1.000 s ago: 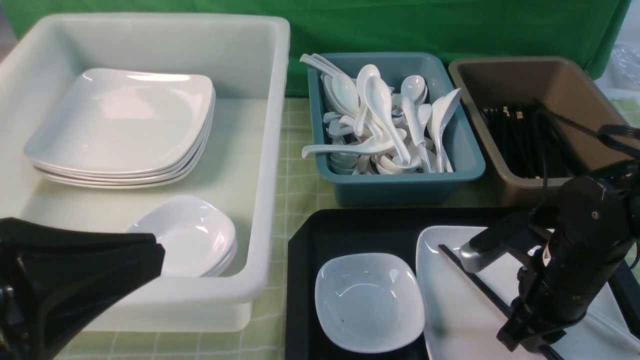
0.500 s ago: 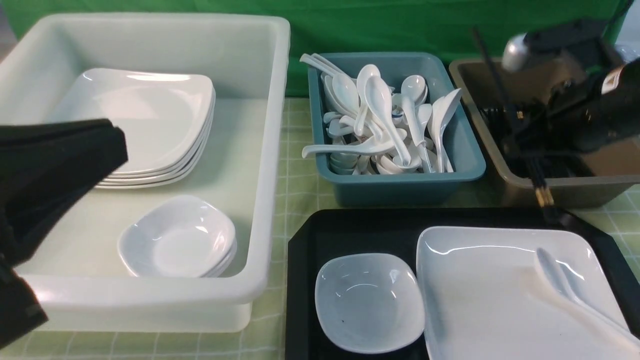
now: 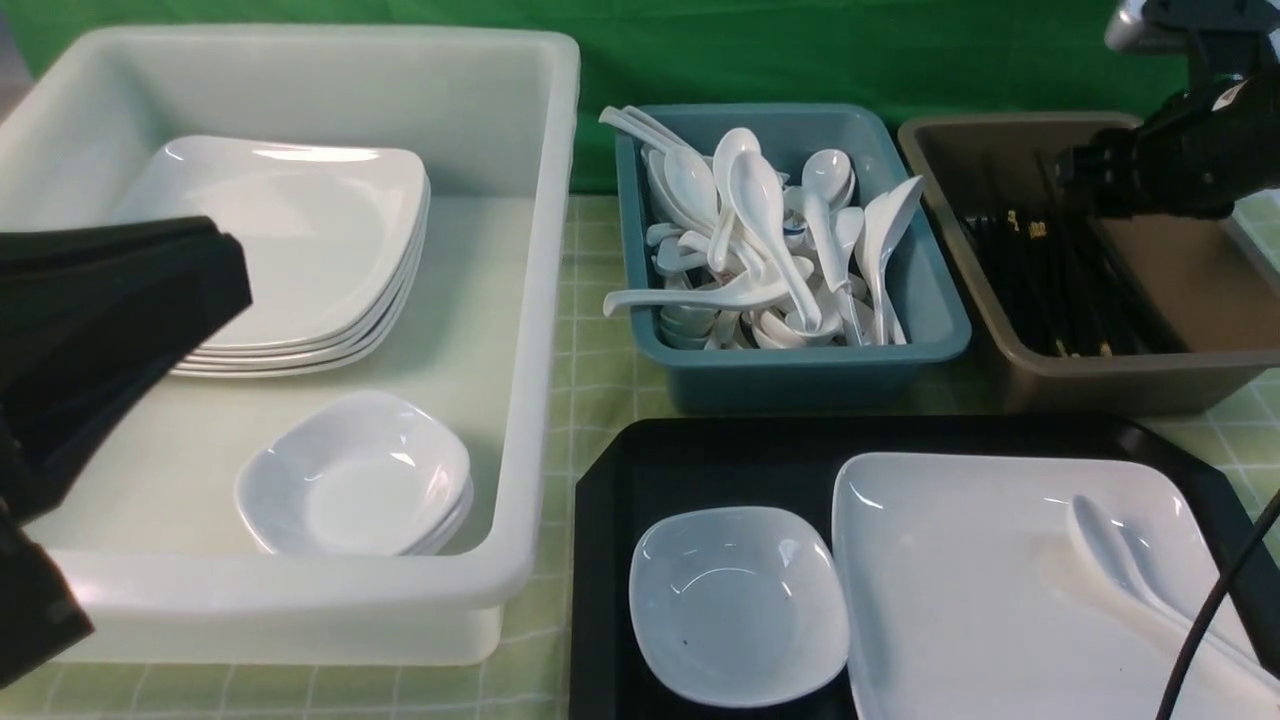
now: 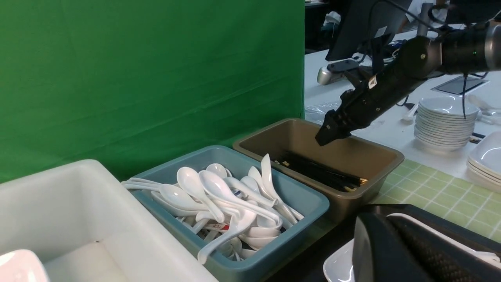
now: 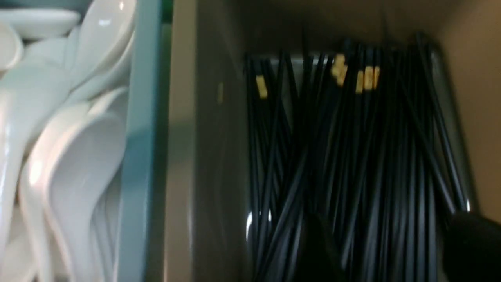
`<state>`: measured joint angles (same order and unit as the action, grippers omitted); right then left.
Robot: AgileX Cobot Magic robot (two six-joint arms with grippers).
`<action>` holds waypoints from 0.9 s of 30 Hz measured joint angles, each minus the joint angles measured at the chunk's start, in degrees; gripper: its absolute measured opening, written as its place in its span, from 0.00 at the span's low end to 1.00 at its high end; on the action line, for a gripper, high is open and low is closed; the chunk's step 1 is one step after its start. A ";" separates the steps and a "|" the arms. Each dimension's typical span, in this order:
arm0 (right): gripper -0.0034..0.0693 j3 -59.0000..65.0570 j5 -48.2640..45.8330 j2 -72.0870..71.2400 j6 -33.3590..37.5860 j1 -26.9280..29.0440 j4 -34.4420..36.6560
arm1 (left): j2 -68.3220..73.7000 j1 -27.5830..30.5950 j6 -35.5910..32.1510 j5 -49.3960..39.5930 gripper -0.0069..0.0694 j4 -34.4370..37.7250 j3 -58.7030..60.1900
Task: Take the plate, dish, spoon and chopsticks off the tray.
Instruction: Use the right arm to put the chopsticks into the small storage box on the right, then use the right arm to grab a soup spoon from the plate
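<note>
My left pincer, pressed together, blocks the left of the front view. The right pincer hangs spread above the brown bin, with the chopsticks blurred inside. The plate, dish and edge-cropped spoon crowd the tray, lower right.

Black tray, near right: small dish beside large plate, rims apparently touching; spoon lying on the plate. Behind: teal bin heaped with white spoons; brown bin holding black chopsticks, right gripper above them. Left: white tub containing stacked plates and stacked dishes; left gripper over it, jaws closed.
</note>
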<state>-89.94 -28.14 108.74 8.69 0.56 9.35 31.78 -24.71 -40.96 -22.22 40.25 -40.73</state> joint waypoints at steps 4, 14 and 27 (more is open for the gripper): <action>0.60 0.13 -13.73 -7.90 3.85 -0.88 -0.61 | 0.00 0.00 0.20 -1.06 0.12 -1.38 0.00; 0.65 20.81 -35.37 -20.70 8.50 -7.61 -6.86 | 0.00 0.00 -0.22 -3.39 0.12 -2.68 0.00; 0.74 36.70 -16.45 -14.57 8.41 -7.61 -14.19 | 0.00 0.00 -0.38 -5.96 0.12 0.17 0.00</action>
<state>-53.24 -44.59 94.17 17.10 -7.05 -4.84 31.78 -24.71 -41.34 -28.19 40.41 -40.73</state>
